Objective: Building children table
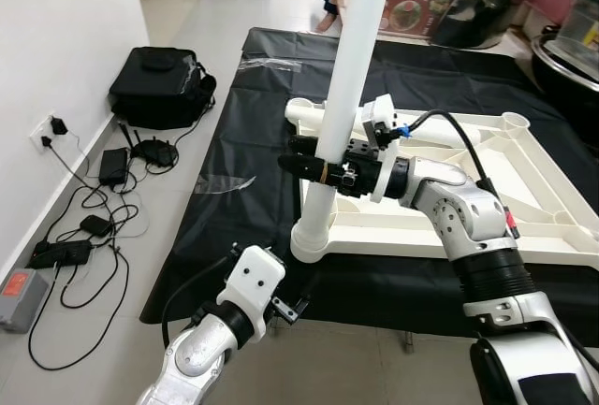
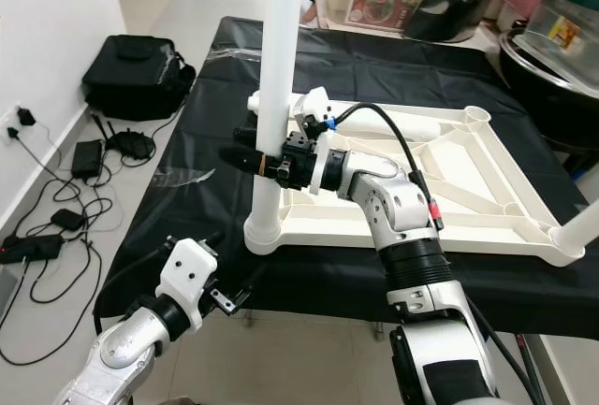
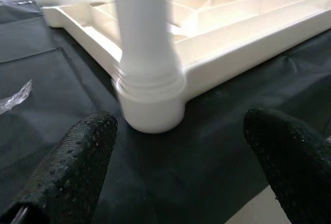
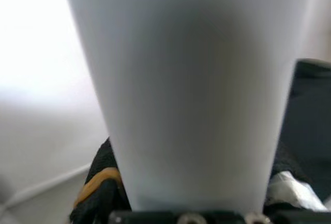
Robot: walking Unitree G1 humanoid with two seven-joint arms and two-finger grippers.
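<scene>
Nearest to the camera is my left tool (image 1: 281, 310), low at about 7 o'clock of the scene. It hangs just before the front edge of the black sheet (image 1: 234, 227), and its two black fingers (image 3: 77, 157) stand wide apart with nothing between them. In the left wrist view they point at the corner socket (image 3: 150, 105) of the white table top (image 1: 524, 190).

The table top lies upside down on the black sheet, with its ribs facing up, at about 3 o'clock from the middle of the scene. A white table leg (image 1: 351, 78) stands upright in the near left corner socket and rises out of the top of the picture.

My right tool (image 1: 314, 166) is closed around this leg, a little above the socket, with one finger on each side. The right wrist view shows the leg close between the fingers.

At 9 o'clock, on the floor (image 1: 187, 40) beside the wall, lie a black bag (image 1: 159, 87) and some chargers with cables (image 1: 89, 227).
</scene>
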